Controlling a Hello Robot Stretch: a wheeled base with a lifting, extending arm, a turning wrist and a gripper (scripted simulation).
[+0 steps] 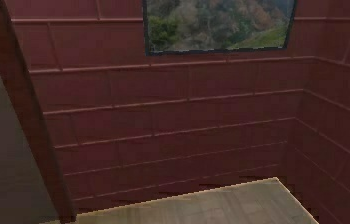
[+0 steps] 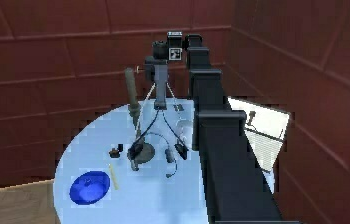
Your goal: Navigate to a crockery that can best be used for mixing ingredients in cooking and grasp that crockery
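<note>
On table (image 2: 83, 150), blue bowl (image 2: 88, 186) is seen well apart from gripper (image 2: 157, 64).
Arm (image 2: 218, 130) is best drawn back first; gripper's hold cannot be told.

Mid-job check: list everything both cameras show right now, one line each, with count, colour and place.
wall picture: one, green-grey landscape, high on the forward view's wall
panelled wall: dark red, ahead
floor: pale wood, forward view's bottom
round table: one, pale blue-white, arm side view's middle
bowl: one, blue, near the table's near left edge
yellow stick: one, just right of the bowl
tall slim thing: one, grey-brown, upright, table's far side
small dark blob: one, mid-table
white frame: one, right of the arm
arm: one, dark bar
gripper: one, dark, over mid-table; cannot tell whether its jaws hold anything
</note>
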